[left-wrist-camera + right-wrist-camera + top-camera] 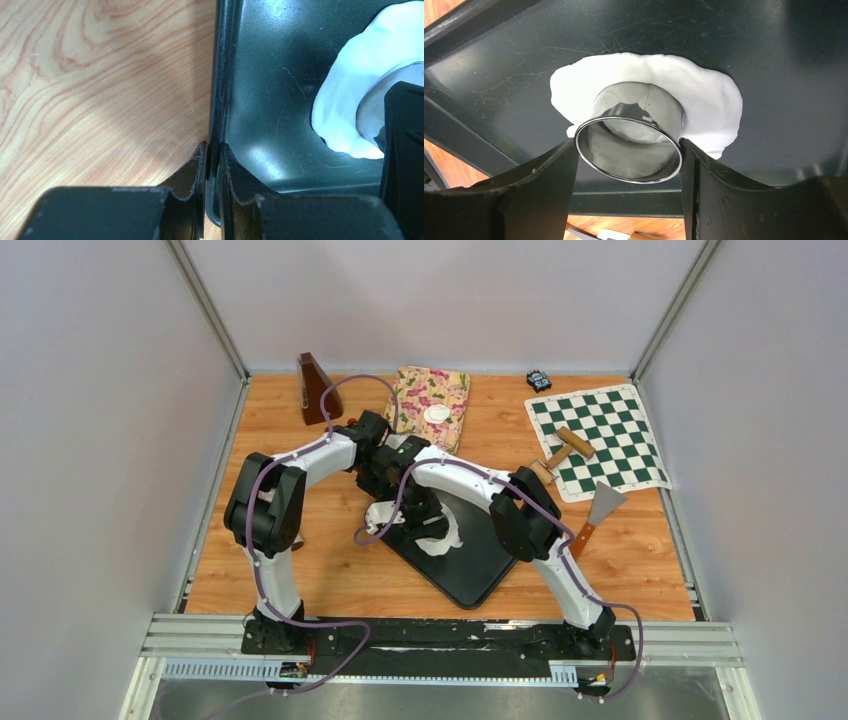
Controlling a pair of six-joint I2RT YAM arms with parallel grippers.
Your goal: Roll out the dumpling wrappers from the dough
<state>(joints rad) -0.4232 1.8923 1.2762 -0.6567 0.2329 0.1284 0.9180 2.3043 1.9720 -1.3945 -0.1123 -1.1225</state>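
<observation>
The left gripper [212, 155] has its jaws nearly closed, pinching the tray [270, 75] rim between them; if that thin hold slips, the tray could skid. The right gripper [628, 150] clasps the cutter [639, 107] between half-open jaws, pressed into the dough [709, 105] just past their tips, and lifting might drag the sticky sheet up. A wrapper [436, 413] lies on the cloth [445, 388], well beyond both jaws.

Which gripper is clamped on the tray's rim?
The left gripper: it pinches the black tray's rim; the right gripper holds the shiny metal ring cutter on the white dough.
</observation>
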